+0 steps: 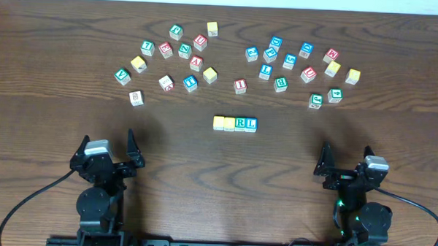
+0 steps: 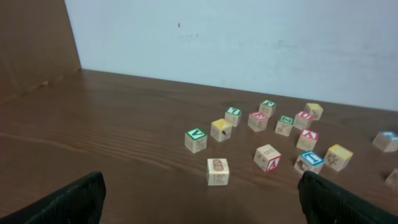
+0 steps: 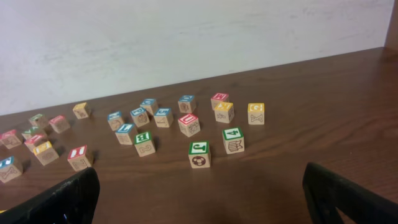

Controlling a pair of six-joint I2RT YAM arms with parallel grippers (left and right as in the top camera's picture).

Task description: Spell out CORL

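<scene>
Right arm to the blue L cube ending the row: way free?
Probably yes: right gripper is open, only bare table lies between, and the L cube has just the R cube beside it, on its far side.

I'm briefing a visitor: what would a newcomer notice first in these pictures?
A tidy row of four cubes at the centre of the table, two yellow tops then R and L, stands out. Beyond it, loose letter cubes lie scattered in two clusters. The left gripper and right gripper sit open at the near edge, holding nothing.
</scene>
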